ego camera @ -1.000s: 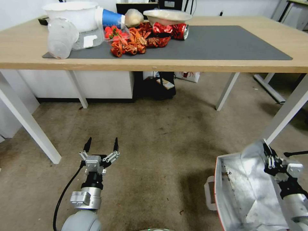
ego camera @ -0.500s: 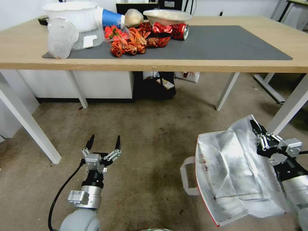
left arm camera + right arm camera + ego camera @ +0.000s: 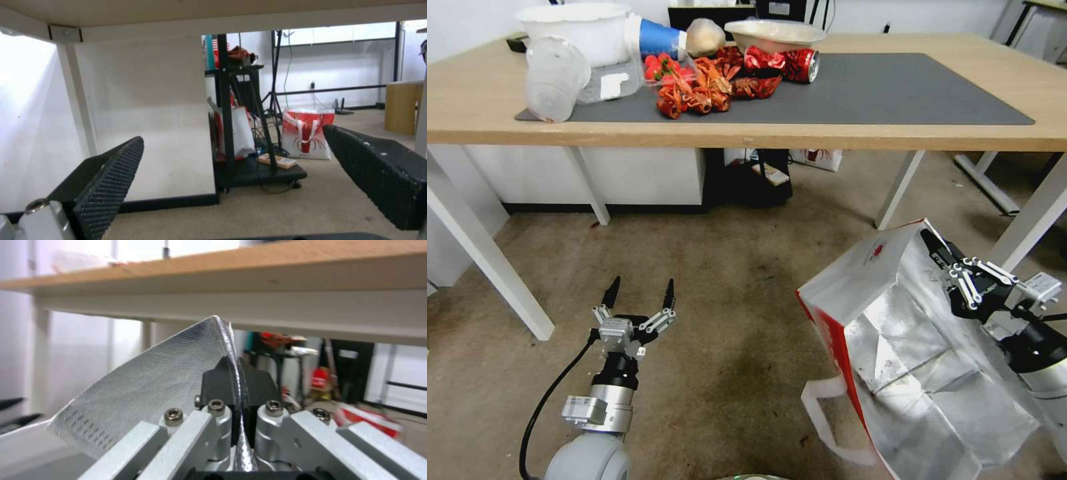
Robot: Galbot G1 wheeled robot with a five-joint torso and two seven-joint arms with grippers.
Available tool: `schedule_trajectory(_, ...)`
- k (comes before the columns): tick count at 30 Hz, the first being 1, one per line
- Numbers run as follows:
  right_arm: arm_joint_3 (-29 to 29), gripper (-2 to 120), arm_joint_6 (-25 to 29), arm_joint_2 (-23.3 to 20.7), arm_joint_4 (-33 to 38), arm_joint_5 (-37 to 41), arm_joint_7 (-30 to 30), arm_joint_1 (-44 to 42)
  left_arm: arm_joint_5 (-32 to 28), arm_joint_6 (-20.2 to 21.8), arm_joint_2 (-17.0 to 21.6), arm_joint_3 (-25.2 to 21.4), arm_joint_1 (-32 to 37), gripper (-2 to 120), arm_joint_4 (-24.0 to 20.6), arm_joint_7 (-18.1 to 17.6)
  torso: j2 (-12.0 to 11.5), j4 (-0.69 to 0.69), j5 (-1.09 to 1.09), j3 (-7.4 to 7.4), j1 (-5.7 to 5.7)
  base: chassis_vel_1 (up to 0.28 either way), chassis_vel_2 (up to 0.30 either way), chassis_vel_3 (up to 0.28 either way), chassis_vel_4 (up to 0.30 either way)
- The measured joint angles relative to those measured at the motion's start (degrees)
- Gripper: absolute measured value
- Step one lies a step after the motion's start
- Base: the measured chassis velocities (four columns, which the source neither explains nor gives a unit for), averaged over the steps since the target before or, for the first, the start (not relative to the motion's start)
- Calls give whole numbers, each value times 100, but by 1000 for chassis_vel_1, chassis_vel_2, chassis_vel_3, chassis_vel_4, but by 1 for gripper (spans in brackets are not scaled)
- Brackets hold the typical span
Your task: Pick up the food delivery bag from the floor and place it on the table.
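The food delivery bag (image 3: 894, 347) hangs tilted at the right, just off the floor (image 3: 727, 320). Its silver foil lining faces me, and its white side with a small red logo and its red side face left. A white strap handle (image 3: 827, 417) dangles below. My right gripper (image 3: 935, 245) is shut on the bag's upper foil edge; the right wrist view shows the gripper (image 3: 236, 370) pinching the foil sheet (image 3: 146, 386) just under the table (image 3: 276, 283). My left gripper (image 3: 639, 293) hovers open over the floor at the lower left, holding nothing. The table (image 3: 894, 141) stands ahead with a dark grey mat (image 3: 887, 87).
The mat's left end holds white tubs, a clear cup (image 3: 554, 77), red crayfish, tomatoes (image 3: 707, 90) and a can (image 3: 800, 65). White table legs (image 3: 490, 260) (image 3: 1024, 230) stand on both sides. Under the table are a black cart (image 3: 258, 166) and a small red-printed bag (image 3: 309, 135).
My right gripper has risen and moved forward with the bag. The bag has swung up off the floor and tipped, now showing its red-and-white outside. The left arm has barely moved.
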Motion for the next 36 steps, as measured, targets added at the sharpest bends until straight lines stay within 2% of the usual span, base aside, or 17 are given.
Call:
schedule_trajectory(11, 141, 0, -338, -118, 138, 807, -994, 22, 10, -2, 2, -26, 35, 100, -103, -18, 0, 0, 0, 0, 0, 0, 0, 0, 0)
schedule_trajectory(15, 269, 0, -618, -156, 155, 1153, -1647, 6, -14, 30, 12, -27, 59, 100, -175, -19, 0, 0, 0, 0, 0, 0, 0, 0, 0)
schedule_trajectory(28, 325, 0, -755, -153, 89, 1183, -2139, 26, -117, 3, 13, -43, 118, 100, -217, 192, 26, 0, 1, 17, 2, 0, 0, 0, 0)
schedule_trajectory(36, 359, 0, -756, -136, 30, 1182, -2293, 20, -69, 24, 7, -58, 133, 100, -228, 183, 190, 0, 0, 180, 4, 0, 0, 0, 0)
